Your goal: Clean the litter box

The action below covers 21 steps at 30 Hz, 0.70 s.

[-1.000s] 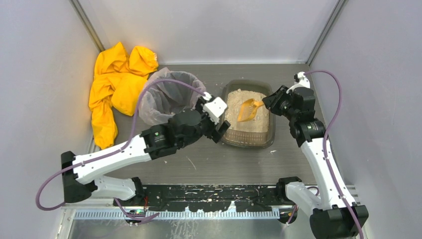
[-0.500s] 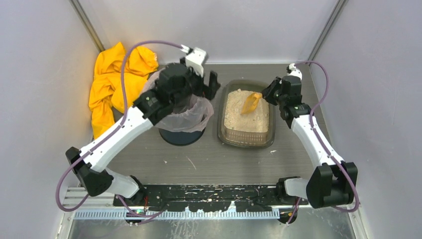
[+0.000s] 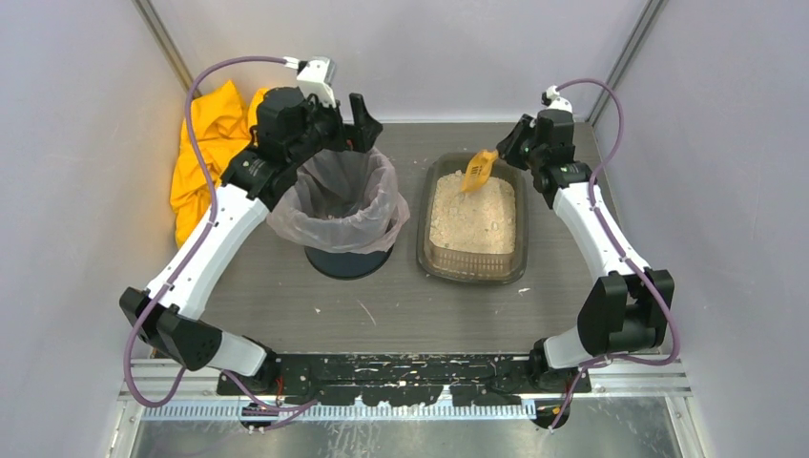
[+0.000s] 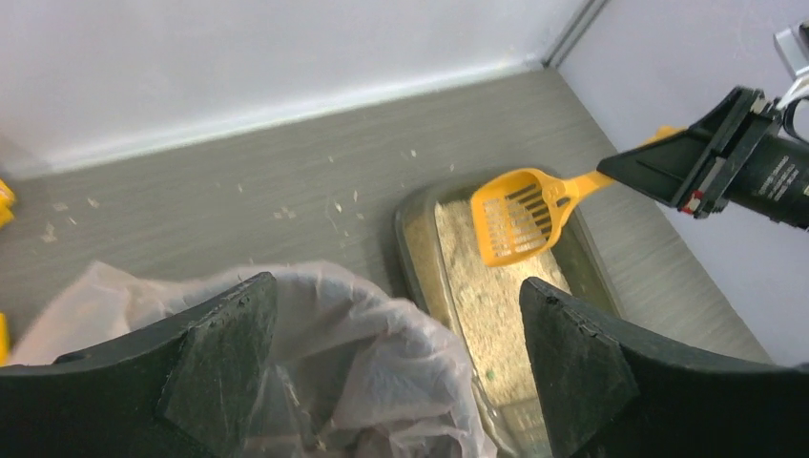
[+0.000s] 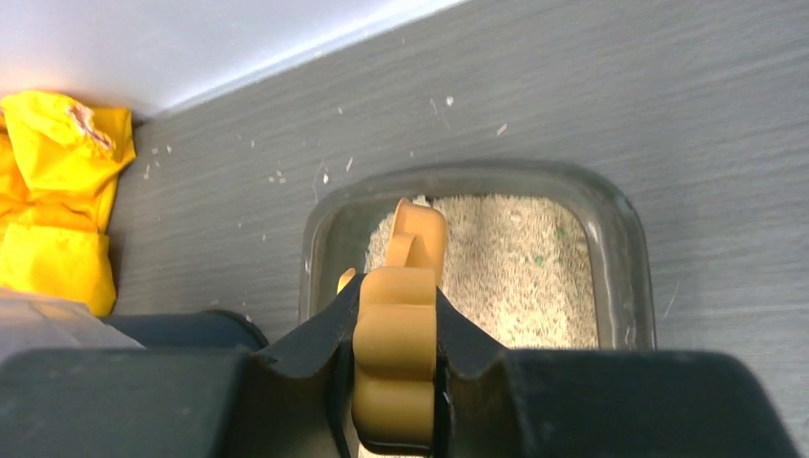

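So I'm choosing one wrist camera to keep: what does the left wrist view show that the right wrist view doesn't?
Only left wrist: the slotted bowl of the scoop seen from the side, the right hand clamping its handle, and the clear bag liner. Only right wrist: both far corners of the litter box and the dark base of the bin. Both: scoop, and litter box with beige litter.

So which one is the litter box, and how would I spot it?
Look at the grey table, right of the round bin with the clear bag. The litter box is the shallow, dark see-through tray there, with the orange scoop over its far end. Only it is rectangular and full of beige sandy grains.
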{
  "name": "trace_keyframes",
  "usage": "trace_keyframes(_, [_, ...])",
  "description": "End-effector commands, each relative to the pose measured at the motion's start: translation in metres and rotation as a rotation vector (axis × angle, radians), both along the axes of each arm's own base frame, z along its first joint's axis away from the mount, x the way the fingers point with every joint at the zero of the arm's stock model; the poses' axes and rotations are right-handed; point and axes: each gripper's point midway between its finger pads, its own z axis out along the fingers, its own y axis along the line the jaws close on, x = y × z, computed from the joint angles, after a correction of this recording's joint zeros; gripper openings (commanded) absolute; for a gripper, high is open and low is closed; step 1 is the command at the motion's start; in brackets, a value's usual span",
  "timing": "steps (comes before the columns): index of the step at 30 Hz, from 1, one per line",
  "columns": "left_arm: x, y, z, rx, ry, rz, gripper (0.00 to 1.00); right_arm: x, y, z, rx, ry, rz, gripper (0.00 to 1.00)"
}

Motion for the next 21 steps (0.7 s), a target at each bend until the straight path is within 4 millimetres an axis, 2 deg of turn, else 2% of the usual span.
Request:
trace_keyframes(1, [-0.017,-0.007,-0.014,-0.086,0.075,-0.043,0.94,-0.009,0.007,0.003,0.019,0.037,0.039,0.01])
trace_keyframes(7, [-0.028,-0.001,-0.042,-0.111,0.192,0.003,0.93,-0.017,0.002,-0.004,-0.021,0.078,0.035,0.01])
trace_keyframes(14, [-0.029,-0.009,-0.013,-0.195,0.158,-0.029,0.91,-0.016,0.004,-0.009,-0.016,0.084,0.075,0.01])
trace_keyframes(21, [-0.043,-0.02,0.013,-0.269,0.134,-0.097,0.9,-0.022,0.017,-0.029,0.007,0.111,0.161,0.01])
